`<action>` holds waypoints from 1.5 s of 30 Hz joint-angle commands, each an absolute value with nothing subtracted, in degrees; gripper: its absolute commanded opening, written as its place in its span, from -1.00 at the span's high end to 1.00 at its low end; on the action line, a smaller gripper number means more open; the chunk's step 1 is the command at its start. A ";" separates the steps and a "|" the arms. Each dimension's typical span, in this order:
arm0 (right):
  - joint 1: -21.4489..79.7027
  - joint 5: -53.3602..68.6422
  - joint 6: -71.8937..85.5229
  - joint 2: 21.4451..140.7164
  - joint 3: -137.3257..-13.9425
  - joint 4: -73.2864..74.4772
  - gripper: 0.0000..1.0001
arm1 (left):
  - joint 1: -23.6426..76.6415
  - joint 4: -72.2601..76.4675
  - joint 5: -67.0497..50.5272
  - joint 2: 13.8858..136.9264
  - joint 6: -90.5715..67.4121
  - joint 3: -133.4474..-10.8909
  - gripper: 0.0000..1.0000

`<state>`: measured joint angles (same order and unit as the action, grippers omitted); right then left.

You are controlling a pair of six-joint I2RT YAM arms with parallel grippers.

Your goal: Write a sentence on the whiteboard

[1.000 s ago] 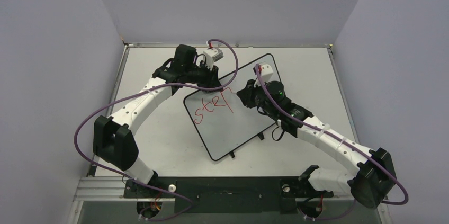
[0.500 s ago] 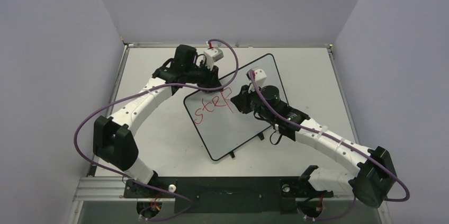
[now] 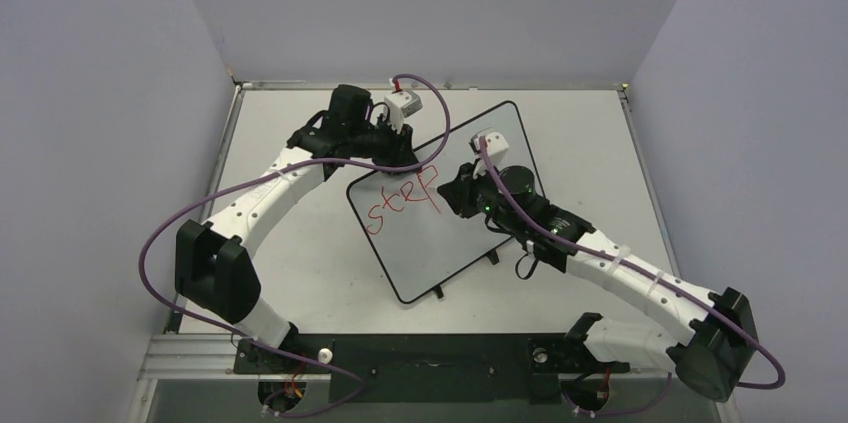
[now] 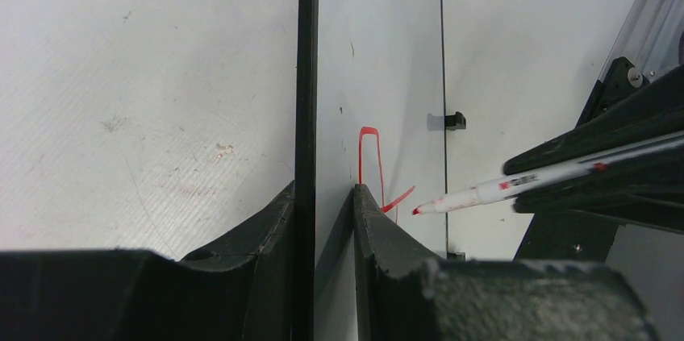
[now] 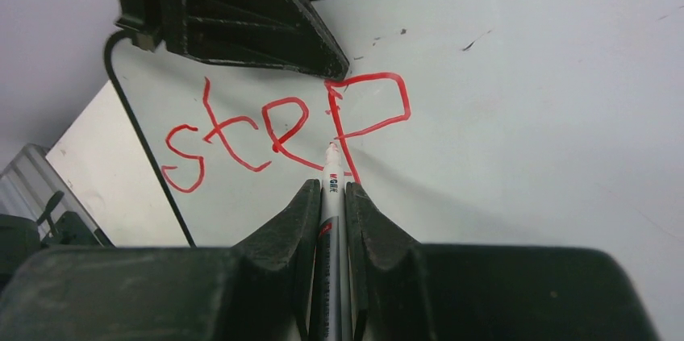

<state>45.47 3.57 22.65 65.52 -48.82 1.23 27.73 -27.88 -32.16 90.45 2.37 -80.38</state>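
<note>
The whiteboard (image 3: pixel 440 243) lies tilted on the table, with red lettering "step" (image 3: pixel 400 201) at its upper left. My left gripper (image 3: pixel 400 155) is shut on the board's far black edge; in the left wrist view its jaws (image 4: pixel 325 192) pinch the frame (image 4: pixel 306 75). My right gripper (image 3: pixel 452 191) is shut on a white red-tipped marker (image 5: pixel 331 168). The marker's tip sits where the bowl of the "p" (image 5: pixel 367 103) meets its stem; I cannot tell whether it touches. The marker also shows in the left wrist view (image 4: pixel 484 193), beside the red strokes (image 4: pixel 369 155).
The board's small black feet (image 3: pixel 490 256) stick out on its near right edge. Pale grey tabletop (image 3: pixel 290 263) surrounds the board. Grey walls enclose the table on three sides. The black base rail (image 3: pixel 420 358) runs along the near edge.
My right arm has shifted left and a little nearer, bringing the marker to where the bowl of the "p" meets its stem. The left gripper and the board have not moved.
</note>
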 commanded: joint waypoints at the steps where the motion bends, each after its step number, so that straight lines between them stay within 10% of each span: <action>1: 45.43 0.67 21.72 58.64 -50.13 1.73 1.00 | 27.33 -22.11 -25.91 87.50 8.37 -80.49 1.00; 45: 29.97 9.73 21.22 59.81 -47.54 -1.08 1.00 | 27.33 -21.35 -26.85 86.50 7.62 -80.16 1.00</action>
